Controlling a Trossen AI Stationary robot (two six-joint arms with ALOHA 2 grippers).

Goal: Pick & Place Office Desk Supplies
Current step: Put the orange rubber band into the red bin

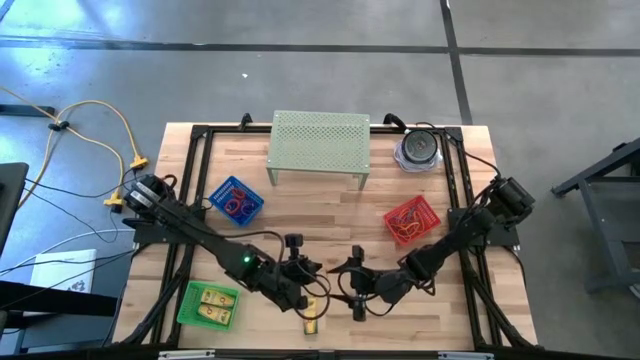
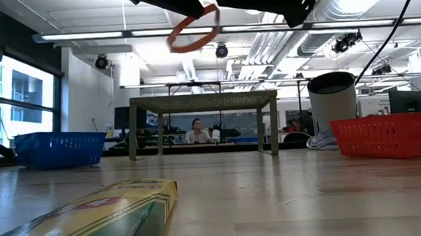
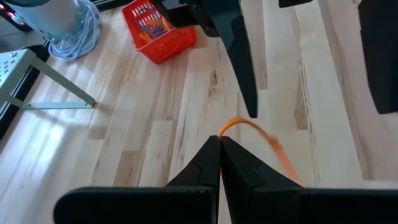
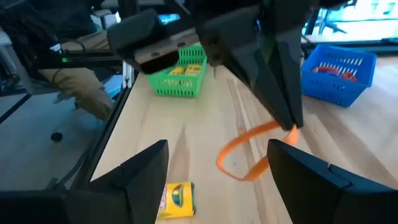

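Observation:
My left gripper (image 3: 219,146) is shut on an orange rubber band (image 4: 245,155) above the table's near middle. The band hangs in the air in the low view (image 2: 194,31). My right gripper (image 4: 217,165) faces it from the right, open, with one finger on either side of the band; I see no touch. A yellow block (image 1: 312,325) lies flat on the table below both grippers, also seen in the right wrist view (image 4: 177,199). More loops lie in the blue basket (image 1: 236,201) and the red basket (image 1: 411,220). My left gripper pinches one spot of the orange band's loop (image 3: 225,129) between its two fingertips. The fingers slant down from the table's left side. The rest of the loop (image 4: 236,163) juts out beyond the tips and droops, lifted clear of the table.
A green basket (image 1: 208,305) with yellow blocks stands at the near left. The pale green perforated stand (image 1: 319,145) is at the far middle, and a grey round container with coiled cable (image 1: 418,150) is at the far right. Bare wood lies between the baskets.

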